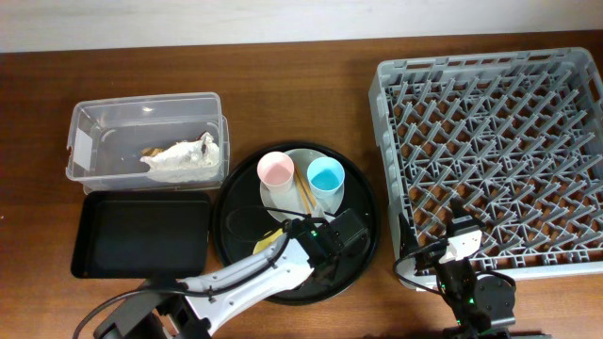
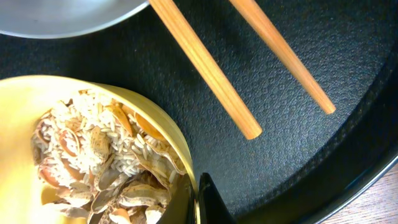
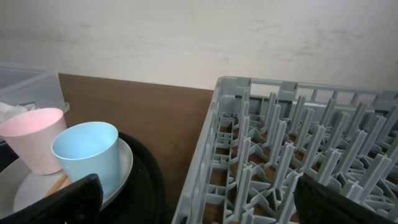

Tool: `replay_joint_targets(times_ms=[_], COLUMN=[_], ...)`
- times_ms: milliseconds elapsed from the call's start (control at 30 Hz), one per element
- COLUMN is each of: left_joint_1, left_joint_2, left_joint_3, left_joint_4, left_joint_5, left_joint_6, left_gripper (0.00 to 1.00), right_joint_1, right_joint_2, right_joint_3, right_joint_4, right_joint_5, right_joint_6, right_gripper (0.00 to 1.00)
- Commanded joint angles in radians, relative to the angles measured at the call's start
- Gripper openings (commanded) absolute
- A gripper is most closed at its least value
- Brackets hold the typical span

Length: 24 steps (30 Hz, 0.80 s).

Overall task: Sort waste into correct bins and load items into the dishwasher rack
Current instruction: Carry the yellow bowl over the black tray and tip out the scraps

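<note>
Left gripper (image 2: 205, 200) clamps down on the yellow bowl (image 2: 18, 155) rim; right gripper (image 3: 199, 205) spread wide beside the rack (image 3: 298, 93).

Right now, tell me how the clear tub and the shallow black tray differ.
The clear tub is see-through; the shallow black tray is opaque. The clear tub holds crumpled napkins; the shallow black tray looks bare. Both are rectangular, left of the round tray.

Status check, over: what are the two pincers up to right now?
Left pincer shut on rim of yellow bowl, food scraps inside. Right pincer open, empty, by dishwasher rack. Chopsticks lie close to bowl.
</note>
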<state>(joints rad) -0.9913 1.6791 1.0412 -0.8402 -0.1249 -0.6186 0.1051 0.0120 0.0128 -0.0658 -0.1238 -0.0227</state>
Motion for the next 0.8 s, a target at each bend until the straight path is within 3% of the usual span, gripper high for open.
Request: replay_joint_targets(times_ms=[0,200,400,667,767], left_joint_1=[-0.001,0.009,0.161,0.634,0.867], left_joint_2=[-0.006,-0.033,-0.1,-0.265,-0.29], left_joint_3=[0.064,0.172,0.218,0.222,0.222], left_joint_4=[-0.062,-0.214,-0.31,-0.313,-0.309], left_joint_5=[-0.008,-0.126,-0.121,0.144,0.344], left_joint_6=[0.002,0.005,0.07,0.285,0.404], left_gripper=[0.01,0.0,0.0,0.0,0.0], right_joint_1=[0.006,0.006,0.006,0.006,0.006], right_joint_2=[-0.006,-0.006,-0.006,-0.006,-0.006], right_joint_3=[-0.007,-0.007,-0.007,-0.007,-0.007], right_joint_4=[-0.002,-0.002,-0.002,-0.002,-0.002], right_joint_5=[0.002,0.002,0.002,0.002,0.001], right_joint_6=[0.005,0.005,0.005,0.005,0.005], right_gripper=[0.98,0.99,0.99,0.99,0.99])
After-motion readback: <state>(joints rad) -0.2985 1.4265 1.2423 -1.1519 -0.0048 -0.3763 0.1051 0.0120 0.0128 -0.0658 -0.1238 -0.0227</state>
